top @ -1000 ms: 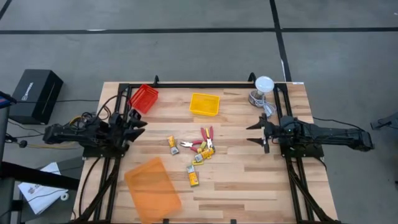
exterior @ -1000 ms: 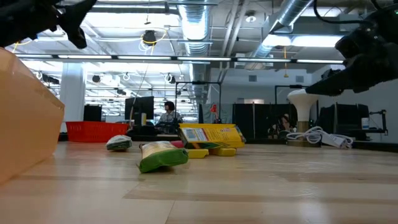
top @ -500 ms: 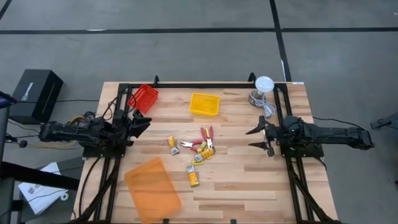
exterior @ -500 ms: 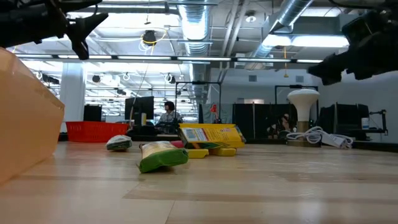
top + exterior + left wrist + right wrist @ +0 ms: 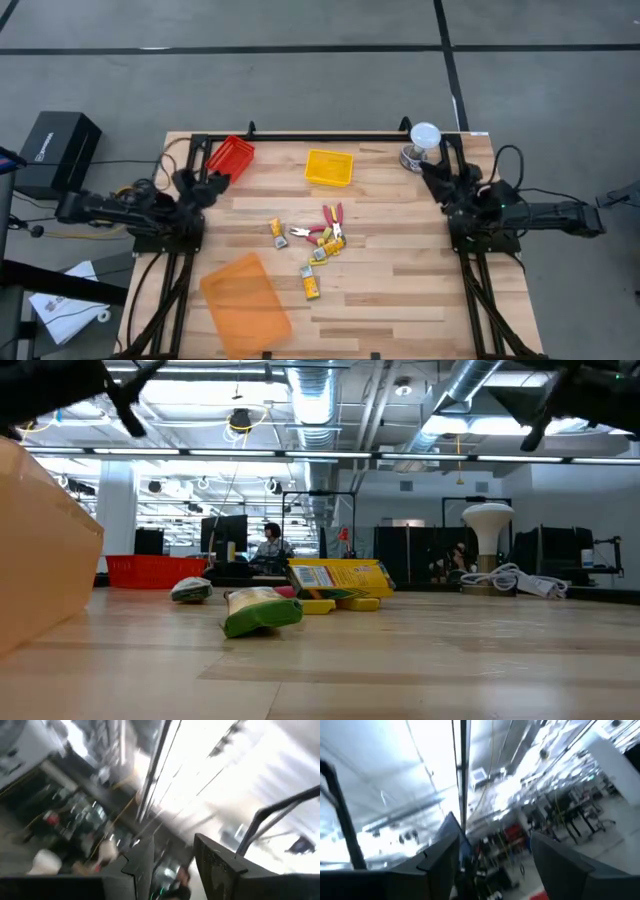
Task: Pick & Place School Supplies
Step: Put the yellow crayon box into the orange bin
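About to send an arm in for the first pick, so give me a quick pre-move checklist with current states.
1. Supplies loose mid-table, none in a tray: ok.
2. Left gripper empty, fingers apart in its wrist view, near the red tray: ok.
3. Right gripper empty, open, beside the lamp: ok.
4. Yellow tray holds nothing: ok.
5. Orange tray at the front left, apart from the supplies: ok.
6. Wrist cameras aimed at the supplies: not ok, both show ceiling.
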### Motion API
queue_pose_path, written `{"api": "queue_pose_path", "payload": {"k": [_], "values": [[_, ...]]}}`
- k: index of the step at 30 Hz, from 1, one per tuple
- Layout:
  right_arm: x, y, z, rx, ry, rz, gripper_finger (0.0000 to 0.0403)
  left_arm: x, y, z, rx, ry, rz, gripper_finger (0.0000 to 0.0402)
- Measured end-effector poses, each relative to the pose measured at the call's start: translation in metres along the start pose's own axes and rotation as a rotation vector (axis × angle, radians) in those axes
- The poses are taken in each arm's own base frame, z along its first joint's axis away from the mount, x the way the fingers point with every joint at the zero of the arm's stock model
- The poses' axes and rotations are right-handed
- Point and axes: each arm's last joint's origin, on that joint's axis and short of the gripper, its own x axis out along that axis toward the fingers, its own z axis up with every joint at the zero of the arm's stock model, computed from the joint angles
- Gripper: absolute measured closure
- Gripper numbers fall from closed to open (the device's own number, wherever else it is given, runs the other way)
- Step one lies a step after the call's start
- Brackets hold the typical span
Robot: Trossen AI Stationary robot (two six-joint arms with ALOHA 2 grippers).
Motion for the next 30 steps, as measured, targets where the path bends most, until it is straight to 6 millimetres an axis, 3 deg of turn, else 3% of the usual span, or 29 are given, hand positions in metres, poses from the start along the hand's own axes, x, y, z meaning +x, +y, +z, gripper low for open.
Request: {"api": "queue_pose_path", "payload": {"k": [5, 9, 12, 15, 19, 23, 30], "values": [[0.028, 0.014, 0.015, 0.029, -0.031, -0.042, 0.0168, 0.040, -0.028, 0.016, 0.111, -0.066, -0.063, 0.0266], [0.063, 0.027, 0.023, 0.085, -0.039, -0.088, 0.0168, 0.084, -0.049, 0.017, 0.265, -0.024, -0.127, 0.0266], [0.091, 0.032, 0.019, 0.066, -0.001, -0.119, 0.0168, 0.115, -0.054, 0.008, 0.352, 0.123, -0.059, 0.0266], [0.120, 0.037, 0.025, 0.057, -0.016, -0.105, 0.0168, 0.136, -0.044, -0.006, 0.445, 0.431, 0.123, 0.0266], [0.156, 0.040, 0.030, 0.010, 0.053, 0.005, 0.0168, 0.147, -0.029, -0.020, 0.503, 0.809, 0.322, 0.0266], [0.185, 0.050, 0.046, -0.081, 0.150, 0.032, 0.0168, 0.149, -0.016, -0.037, 0.558, 1.072, 0.313, 0.0266], [0.216, 0.071, 0.076, -0.242, 0.324, 0.012, 0.0168, 0.128, 0.013, -0.072, 0.764, 1.522, 0.245, 0.0266]]}}
